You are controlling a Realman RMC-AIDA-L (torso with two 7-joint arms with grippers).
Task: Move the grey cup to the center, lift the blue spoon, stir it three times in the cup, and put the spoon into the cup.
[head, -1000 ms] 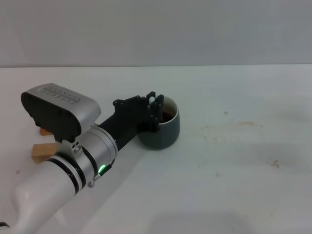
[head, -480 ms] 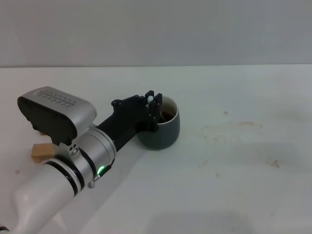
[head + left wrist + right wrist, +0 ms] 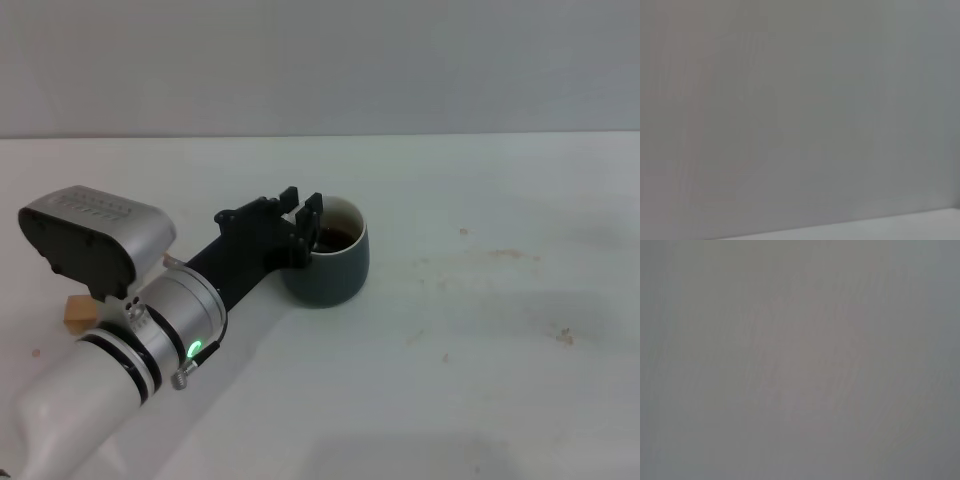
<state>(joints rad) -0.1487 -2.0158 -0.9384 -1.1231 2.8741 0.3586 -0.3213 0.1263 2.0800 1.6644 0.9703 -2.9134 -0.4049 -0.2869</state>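
My left gripper (image 3: pixel 302 201), a black two-fingered claw on a black bracket, hangs at the left rim of the rounded dark slate-grey cup (image 3: pixel 336 271) in the head view. My silver and white forearm reaches up to it from the lower left corner. My two black fingers (image 3: pixel 290 194) stand slightly spread, with the spoon's pale handle pinched between their tips. One fingertip sits over the cup's white inner wall, the other just outside the rim. The cup stands upright on the white, lightly stained table (image 3: pixel 500 350), a little left of the middle of the view, with dark brown liquid (image 3: pixel 342 236) in it. Its handle is hidden from me. I cannot make out the rest of the blue spoon in any view. A small light wooden block (image 3: pixel 77 311) lies on the table at the far left, partly covered by the grey and black housing (image 3: pixel 92 238) on my wrist, and a green light (image 3: pixel 190 350) glows on the wrist collar. Both wrist views show only a plain grey surface, the left one with a paler strip along one edge.
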